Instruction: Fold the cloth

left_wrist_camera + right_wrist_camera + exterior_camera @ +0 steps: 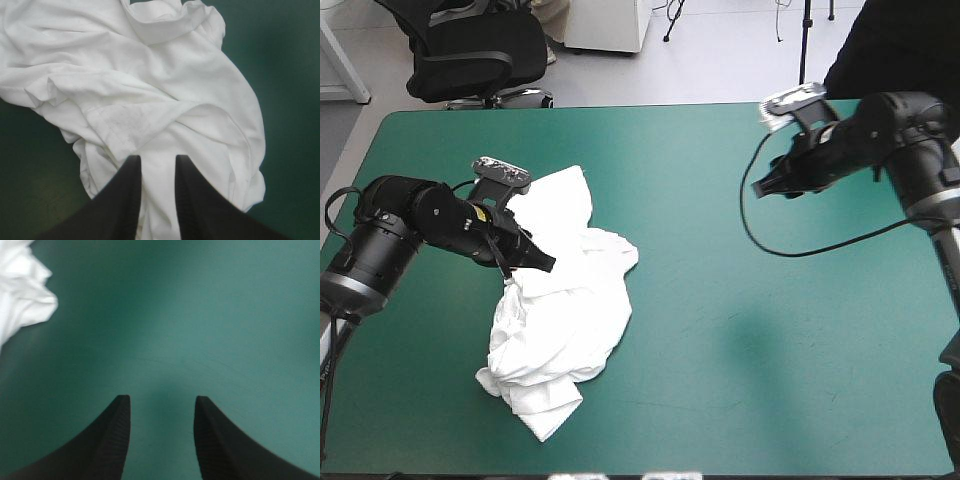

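High view shows the T-shirt [565, 320] lying as a crumpled white heap on the left half of the teal-green cover [770, 350], stretching from near the far edge towards the near edge. The left gripper [542, 263] reaches in from the left and hovers well above the upper middle of the heap, its tips clear of the cloth.

Looking along the left gripper [156, 160], its black fingers [131, 175] stand a narrow way apart with white folds showing in the gap; the cloth looks to lie under them rather than pinched between them. The T-shirt [150, 90] spreads ahead in loose creases.

Over on the far right, the right gripper [760, 187] hangs above bare cover, well apart from the heap. Its own view has the right gripper [161, 399] partly open and holding nothing, with a corner of the T-shirt [20, 295] off to one side.
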`<control>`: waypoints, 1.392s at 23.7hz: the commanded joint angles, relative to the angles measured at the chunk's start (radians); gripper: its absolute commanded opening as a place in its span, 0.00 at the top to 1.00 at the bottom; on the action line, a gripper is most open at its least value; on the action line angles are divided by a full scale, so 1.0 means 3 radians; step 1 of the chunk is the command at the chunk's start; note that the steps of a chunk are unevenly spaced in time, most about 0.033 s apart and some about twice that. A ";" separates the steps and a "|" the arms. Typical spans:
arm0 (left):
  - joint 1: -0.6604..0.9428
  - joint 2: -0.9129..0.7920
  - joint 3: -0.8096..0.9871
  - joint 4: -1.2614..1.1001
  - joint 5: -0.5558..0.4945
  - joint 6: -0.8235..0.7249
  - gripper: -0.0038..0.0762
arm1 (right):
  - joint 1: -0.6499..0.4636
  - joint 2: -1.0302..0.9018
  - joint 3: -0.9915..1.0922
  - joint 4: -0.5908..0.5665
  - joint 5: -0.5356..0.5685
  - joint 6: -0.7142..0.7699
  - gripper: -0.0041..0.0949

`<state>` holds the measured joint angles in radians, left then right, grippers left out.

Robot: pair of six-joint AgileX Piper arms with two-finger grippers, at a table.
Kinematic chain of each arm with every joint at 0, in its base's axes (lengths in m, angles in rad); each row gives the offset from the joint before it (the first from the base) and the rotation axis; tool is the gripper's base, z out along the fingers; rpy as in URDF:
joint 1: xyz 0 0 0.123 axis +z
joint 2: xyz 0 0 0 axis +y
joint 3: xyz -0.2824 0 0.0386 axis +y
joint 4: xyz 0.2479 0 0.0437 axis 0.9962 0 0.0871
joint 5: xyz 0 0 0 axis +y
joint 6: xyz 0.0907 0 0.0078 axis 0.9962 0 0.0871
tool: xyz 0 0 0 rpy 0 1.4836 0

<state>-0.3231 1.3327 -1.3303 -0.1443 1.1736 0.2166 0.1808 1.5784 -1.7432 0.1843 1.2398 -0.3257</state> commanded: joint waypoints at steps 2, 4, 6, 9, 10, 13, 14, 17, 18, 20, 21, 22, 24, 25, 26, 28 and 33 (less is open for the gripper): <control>-0.0018 -0.0086 -0.0077 -0.0034 -0.0085 -0.0020 0.73 | -0.0726 -0.0137 -0.0110 -0.0003 -0.0053 -0.0055 0.56; -0.0018 -0.0086 -0.0077 -0.0034 -0.0085 -0.0020 0.73 | -0.1018 -0.0137 -0.0110 -0.0079 -0.0088 -0.0080 0.56; -0.0018 -0.0086 -0.0077 -0.0030 -0.0085 -0.0020 0.73 | -0.1256 -0.0141 -0.0110 -0.0065 -0.0149 -0.0080 0.56; -0.0018 -0.0086 -0.0077 0.0060 -0.0099 -0.0020 0.71 | -0.1266 -0.0171 -0.0110 -0.0065 -0.0235 -0.0133 0.56; -0.0018 -0.0078 -0.0077 0.0154 -0.0172 -0.0020 0.65 | -0.1266 -0.0171 -0.0110 -0.0048 -0.0243 -0.0133 0.56; -0.0018 0.0072 -0.0077 0.0212 -0.0387 -0.0027 0.40 | -0.1266 -0.0171 -0.0110 -0.0046 -0.0237 -0.0133 0.56; -0.0018 0.0189 -0.0077 0.0212 -0.0386 -0.0053 0.35 | -0.1266 -0.0171 -0.0110 -0.0046 -0.0237 -0.0133 0.56; -0.0018 0.0426 -0.0077 0.0244 -0.0420 -0.0053 0.35 | -0.1266 -0.0171 -0.0110 -0.0046 -0.0237 -0.0133 0.56; -0.0018 0.0509 -0.0077 0.0257 -0.0470 -0.0053 0.35 | -0.1266 -0.0171 -0.0110 -0.0040 -0.0237 -0.0133 0.56; -0.0018 0.0662 -0.0077 0.0287 -0.0579 -0.0053 0.35 | -0.1266 -0.0171 -0.0110 -0.0010 -0.0237 -0.0141 0.56; -0.0018 0.0745 -0.0077 0.0303 -0.0624 -0.0053 0.35 | -0.1266 -0.0171 -0.0110 -0.0005 -0.0237 -0.0141 0.56; -0.0018 0.0828 -0.0077 0.0318 -0.0650 -0.0053 0.35 | -0.1266 -0.0171 -0.0110 -0.0005 -0.0237 -0.0141 0.56; -0.0018 0.1057 -0.0077 0.0318 -0.0645 -0.0053 0.35 | -0.1266 -0.0171 -0.0110 0.0019 -0.0249 -0.0141 0.56; -0.0018 0.1112 -0.0077 0.0301 -0.0636 -0.0053 0.35 | -0.1266 -0.0171 -0.0110 0.0018 -0.0265 -0.0141 0.56; -0.0018 0.1190 -0.0077 0.0277 -0.0636 -0.0053 0.35 | -0.1266 -0.0171 -0.0110 0.0018 -0.0274 -0.0141 0.56; -0.0018 0.1292 -0.0077 0.0261 -0.0644 -0.0037 0.35 | -0.1266 -0.0171 -0.0110 0.0043 -0.0289 -0.0147 0.56; -0.0018 0.1454 -0.0077 0.0254 -0.0737 -0.0037 0.35 | -0.1266 -0.0171 -0.0110 0.0103 -0.0297 -0.0147 0.56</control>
<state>-0.3231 1.7989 -1.3303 -0.0521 0.9813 0.2090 -0.1927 1.5710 -1.7439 0.1897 1.1966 -0.3592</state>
